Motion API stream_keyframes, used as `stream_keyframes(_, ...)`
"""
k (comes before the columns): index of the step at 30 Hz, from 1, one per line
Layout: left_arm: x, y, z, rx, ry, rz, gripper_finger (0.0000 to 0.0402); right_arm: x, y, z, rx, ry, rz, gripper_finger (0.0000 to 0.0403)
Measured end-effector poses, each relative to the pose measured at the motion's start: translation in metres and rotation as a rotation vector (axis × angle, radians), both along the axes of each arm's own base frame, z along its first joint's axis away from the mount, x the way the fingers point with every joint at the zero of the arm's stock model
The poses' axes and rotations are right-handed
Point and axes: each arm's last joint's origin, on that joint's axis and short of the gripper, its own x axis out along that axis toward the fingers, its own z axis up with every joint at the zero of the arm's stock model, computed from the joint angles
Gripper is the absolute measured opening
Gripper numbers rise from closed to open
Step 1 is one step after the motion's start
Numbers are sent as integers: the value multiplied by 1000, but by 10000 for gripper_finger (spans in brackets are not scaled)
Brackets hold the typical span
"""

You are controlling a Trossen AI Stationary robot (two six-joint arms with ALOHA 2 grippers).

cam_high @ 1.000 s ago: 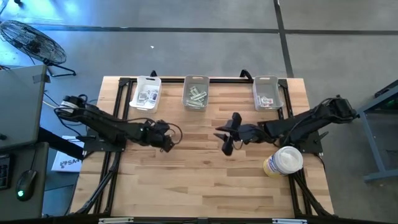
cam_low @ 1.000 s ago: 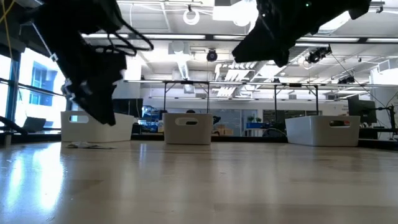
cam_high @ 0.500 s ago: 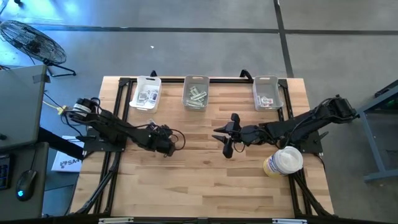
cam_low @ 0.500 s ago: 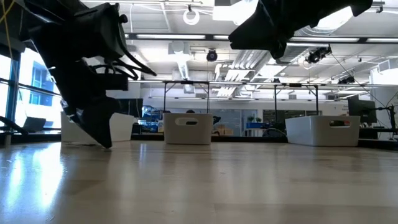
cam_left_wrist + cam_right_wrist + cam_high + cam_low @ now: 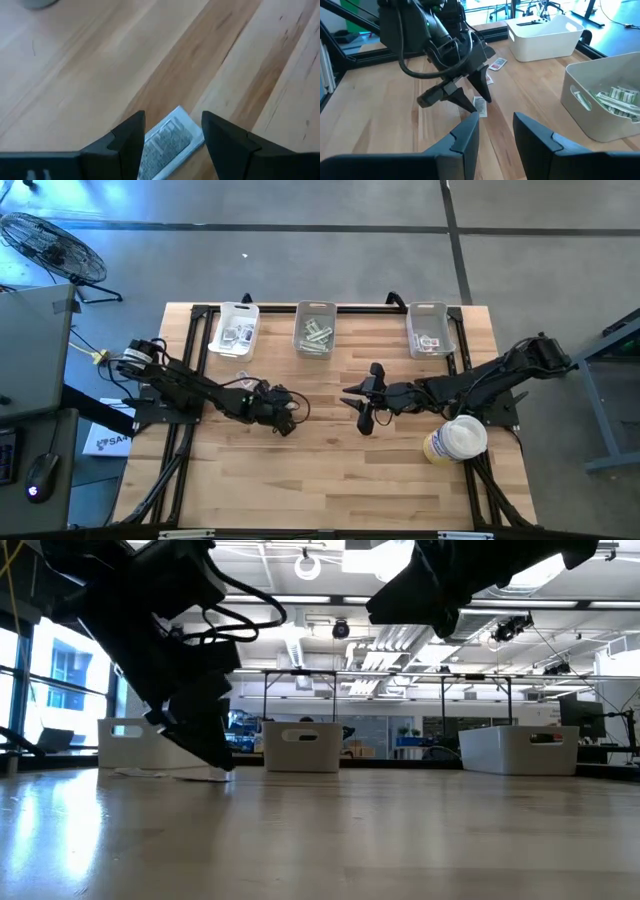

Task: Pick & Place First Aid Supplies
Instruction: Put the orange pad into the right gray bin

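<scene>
Left wrist view: left gripper [image 5: 172, 137] spread wide astride a packet [image 5: 167, 145], its lower end cut off; right gripper [image 5: 495, 131] half-open, empty.

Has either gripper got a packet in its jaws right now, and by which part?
Neither. The left gripper stands open astride a packet lying on the table, not yet clamped. The right gripper is empty.

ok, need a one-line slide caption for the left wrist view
Left gripper open, fingers straddling a white printed packet lying flat on the wooden table.
</scene>
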Motion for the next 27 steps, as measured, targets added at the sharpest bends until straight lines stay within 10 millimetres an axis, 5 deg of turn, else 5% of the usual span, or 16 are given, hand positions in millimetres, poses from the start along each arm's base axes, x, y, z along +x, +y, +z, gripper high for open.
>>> stream_keyframes(10, -11, 4, 16, 25, -6, 56, 192, 0, 0, -1, -1, 3, -2, 113)
stream_keyframes(17, -33, 9, 12, 6, 184, 129, 192, 0, -1, -1, -2, 8, -3, 113)
stream_keyframes(27, -12, 3, -12, 31, 140, 81, 192, 4, 0, -9, -32, 39, 8, 113)
